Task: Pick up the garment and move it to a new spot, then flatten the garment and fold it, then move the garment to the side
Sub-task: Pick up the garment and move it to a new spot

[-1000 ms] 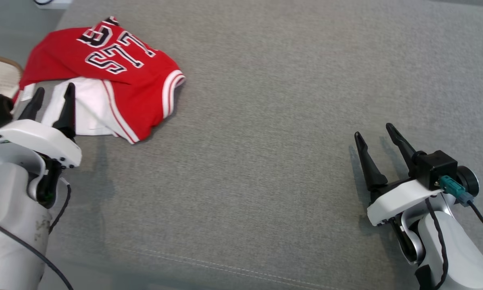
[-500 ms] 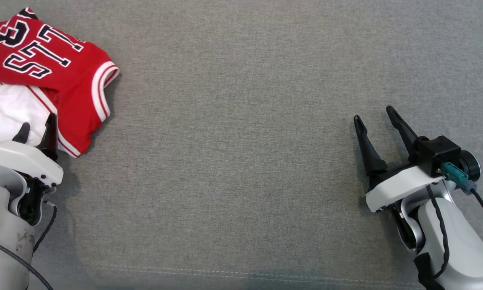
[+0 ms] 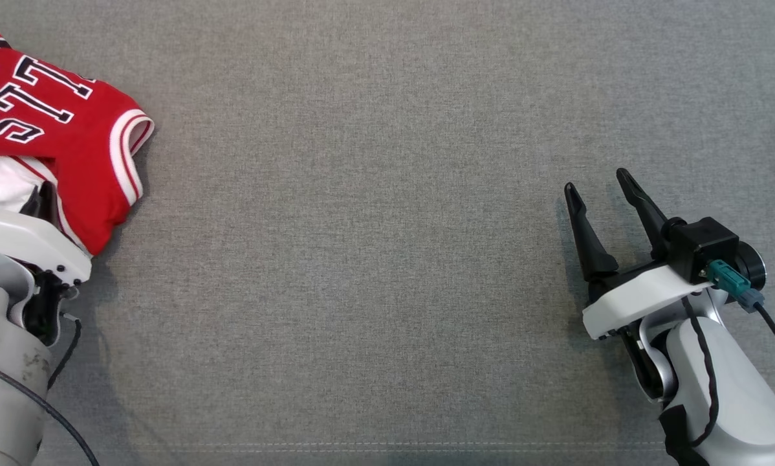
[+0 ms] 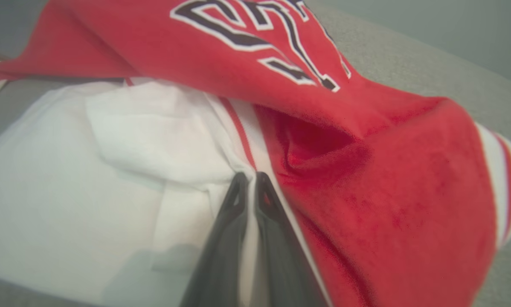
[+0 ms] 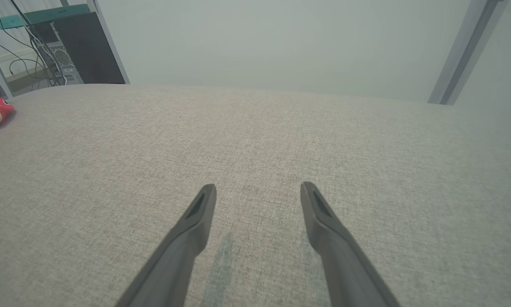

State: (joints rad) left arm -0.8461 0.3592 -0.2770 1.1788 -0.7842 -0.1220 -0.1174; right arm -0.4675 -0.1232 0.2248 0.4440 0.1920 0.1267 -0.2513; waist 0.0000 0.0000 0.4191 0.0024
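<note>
Two fingers of the left gripper (image 4: 248, 177), wide apart a second ago, now pinch white fabric of the red-and-white jersey (image 4: 387, 192). The left wrist view shows it plainly; in the head view they're tucked into cloth. Right gripper (image 3: 598, 181) gapes, empty.

1 garment (image 3: 83, 162), 2 claws: left claw (image 4: 248, 175), right claw (image 3: 596, 181).

Red knit jersey garment (image 3: 77, 155) with a white side panel, black lettering outlined in white, and white-and-red striped trim; mottled grey woven fabric surface (image 3: 361, 259); black-fingered right gripper (image 3: 598, 181) with white housing and teal plug (image 3: 727, 279)
</note>
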